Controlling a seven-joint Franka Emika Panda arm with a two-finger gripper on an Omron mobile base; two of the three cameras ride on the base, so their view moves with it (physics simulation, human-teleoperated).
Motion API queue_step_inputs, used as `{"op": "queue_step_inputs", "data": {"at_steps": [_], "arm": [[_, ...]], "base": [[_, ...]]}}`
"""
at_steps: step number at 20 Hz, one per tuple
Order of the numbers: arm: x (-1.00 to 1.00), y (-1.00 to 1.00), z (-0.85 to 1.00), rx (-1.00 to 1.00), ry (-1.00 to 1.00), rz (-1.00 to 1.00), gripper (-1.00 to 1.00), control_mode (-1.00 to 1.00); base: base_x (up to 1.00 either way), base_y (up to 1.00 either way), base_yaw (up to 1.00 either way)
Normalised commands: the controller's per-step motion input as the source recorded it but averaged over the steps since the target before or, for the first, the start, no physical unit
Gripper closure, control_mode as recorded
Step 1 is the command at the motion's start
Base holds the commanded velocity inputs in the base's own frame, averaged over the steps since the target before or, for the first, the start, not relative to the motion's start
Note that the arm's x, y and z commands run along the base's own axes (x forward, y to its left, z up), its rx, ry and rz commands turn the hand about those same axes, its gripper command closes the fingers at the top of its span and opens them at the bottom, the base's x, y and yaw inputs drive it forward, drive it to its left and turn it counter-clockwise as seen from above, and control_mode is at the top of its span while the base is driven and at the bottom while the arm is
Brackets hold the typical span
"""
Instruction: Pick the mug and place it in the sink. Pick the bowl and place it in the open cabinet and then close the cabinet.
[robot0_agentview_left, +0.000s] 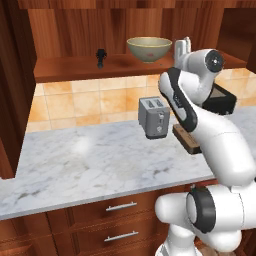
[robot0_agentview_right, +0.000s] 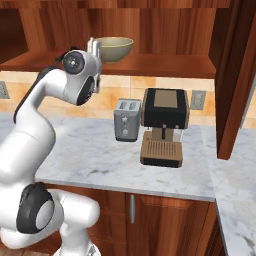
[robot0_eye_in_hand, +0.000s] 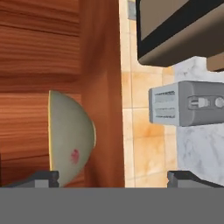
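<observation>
The yellow-tan bowl (robot0_agentview_left: 149, 48) stands upright on the wood shelf (robot0_agentview_left: 75, 67) of the open upper cabinet, whose left door (robot0_agentview_left: 15, 75) is swung wide. My gripper (robot0_agentview_left: 182, 48) hovers at shelf height just right of the bowl, open and holding nothing. From the right base view the gripper (robot0_agentview_right: 95, 48) sits at the bowl's (robot0_agentview_right: 116, 48) left edge. In the hand view the bowl (robot0_eye_in_hand: 70, 138) lies on the left, close to the left fingertip (robot0_eye_in_hand: 41, 177), and the open gripper (robot0_eye_in_hand: 113, 179) has a wide gap. The mug and the sink are out of view.
A small black item (robot0_agentview_left: 101, 57) stands on the shelf left of the bowl. Below, on the marble counter (robot0_agentview_left: 75, 160), sit a grey toaster (robot0_agentview_left: 154, 117) and a dark coffee machine (robot0_agentview_right: 164, 125). The cabinet's right door (robot0_agentview_right: 235, 75) hangs open at the right. Drawers (robot0_agentview_left: 120, 206) run under the counter.
</observation>
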Motion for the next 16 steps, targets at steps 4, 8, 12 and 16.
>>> {"op": "queue_step_inputs", "data": {"at_steps": [4,8,12,16], "arm": [[-0.79,0.0,-0.03,0.05,0.01,-0.08,-1.0,-1.0],[-0.46,0.0,-0.19,0.07,0.08,-0.03,-1.0,-1.0],[-0.83,-0.04,-0.01,0.1,0.04,-0.06,-1.0,-1.0],[-0.85,-0.04,0.0,0.1,0.04,-0.07,-1.0,-1.0]], "base": [[0.0,0.0,0.0],[0.0,0.0,0.0],[0.0,0.0,0.0],[0.0,0.0,0.0]]}}
